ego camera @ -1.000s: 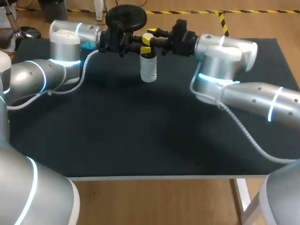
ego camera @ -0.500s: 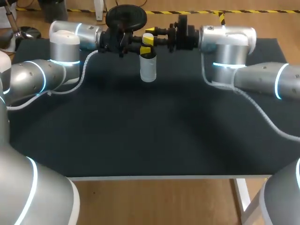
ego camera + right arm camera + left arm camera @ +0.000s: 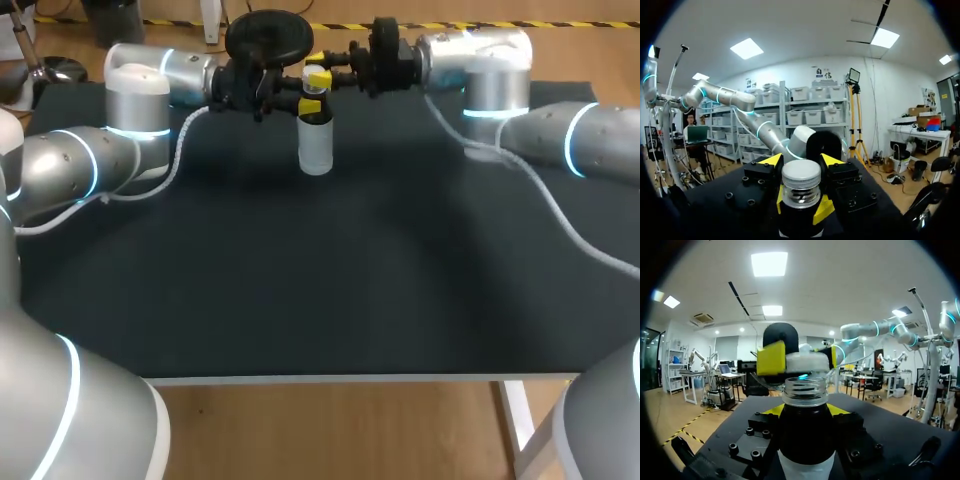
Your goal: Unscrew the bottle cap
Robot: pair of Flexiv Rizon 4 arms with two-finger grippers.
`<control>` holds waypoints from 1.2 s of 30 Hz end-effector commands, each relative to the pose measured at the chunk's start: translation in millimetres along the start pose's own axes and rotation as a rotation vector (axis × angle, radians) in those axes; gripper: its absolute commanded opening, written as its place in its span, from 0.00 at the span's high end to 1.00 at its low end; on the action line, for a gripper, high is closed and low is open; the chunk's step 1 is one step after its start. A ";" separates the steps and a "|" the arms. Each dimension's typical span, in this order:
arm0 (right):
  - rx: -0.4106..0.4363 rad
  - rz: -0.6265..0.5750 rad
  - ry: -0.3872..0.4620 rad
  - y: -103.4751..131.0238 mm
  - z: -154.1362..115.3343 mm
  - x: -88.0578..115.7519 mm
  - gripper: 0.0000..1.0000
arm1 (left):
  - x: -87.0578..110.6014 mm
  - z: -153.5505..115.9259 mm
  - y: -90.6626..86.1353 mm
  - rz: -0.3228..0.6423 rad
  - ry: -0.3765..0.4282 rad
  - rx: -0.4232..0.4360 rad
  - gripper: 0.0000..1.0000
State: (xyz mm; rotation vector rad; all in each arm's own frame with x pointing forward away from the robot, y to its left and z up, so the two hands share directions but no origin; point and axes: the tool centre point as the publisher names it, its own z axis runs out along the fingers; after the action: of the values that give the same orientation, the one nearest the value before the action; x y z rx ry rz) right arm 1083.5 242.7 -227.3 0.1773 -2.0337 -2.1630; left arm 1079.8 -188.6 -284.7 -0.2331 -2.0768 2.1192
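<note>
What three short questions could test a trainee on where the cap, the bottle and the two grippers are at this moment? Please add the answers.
1. Open: what does the left gripper hold between its fingers?
2. True or false: the cap is screwed down on the bottle.
3. Choose: the cap is held by A) the left gripper, B) the right gripper, C) neither gripper.
Key: 1. The bottle. 2. False: the threads are bare and the cap hangs just above them. 3. B.
</note>
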 end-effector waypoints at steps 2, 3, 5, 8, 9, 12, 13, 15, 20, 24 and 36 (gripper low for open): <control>0.037 -0.036 0.438 26.9 -28.0 -11.9 1.00 | -2.6 -0.4 -0.2 0.000 0.006 -0.002 1.00; 0.049 -0.046 0.401 31.5 -36.1 -12.9 1.00 | -2.6 -0.4 -0.2 0.000 0.006 -0.002 1.00; 0.067 -0.052 0.344 38.0 -54.0 -13.5 1.00 | -2.6 -0.4 -0.2 0.000 0.006 -0.002 1.00; 0.106 -0.044 0.257 40.5 -80.4 -11.4 1.00 | -2.6 -0.4 -0.2 0.000 0.006 -0.002 1.00; 0.115 -0.045 0.226 39.7 -88.4 -11.3 1.00 | -2.6 -0.4 -0.2 0.000 0.006 -0.002 1.00; 0.134 -0.038 0.149 40.5 -117.0 0.4 1.00 | -2.6 -0.4 -0.2 0.000 0.006 -0.002 1.00; 0.147 -0.035 0.117 38.6 -124.4 2.3 1.00 | -2.6 -0.4 -0.2 0.000 0.006 -0.002 1.00; 0.163 -0.031 0.039 33.6 -140.9 9.0 1.00 | -2.6 -0.4 -0.2 0.000 0.006 -0.002 1.00; 0.188 -0.016 -0.131 19.1 -170.1 30.3 1.00 | -2.6 -0.4 -0.2 0.000 0.006 -0.002 1.00; 0.214 -0.002 -0.230 2.0 -180.2 42.9 1.00 | -2.6 -0.4 -0.2 0.000 0.006 -0.002 1.00; 0.360 0.044 -0.460 -73.0 -211.2 69.0 1.00 | -2.6 -0.4 -0.2 0.000 0.006 -0.002 1.00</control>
State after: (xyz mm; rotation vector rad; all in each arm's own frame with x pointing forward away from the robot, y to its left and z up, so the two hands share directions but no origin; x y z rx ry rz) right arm 1076.6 34.8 -311.6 0.0842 -2.3472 -1.7427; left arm 1079.8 -188.6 -284.6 -0.2333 -2.0770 2.1185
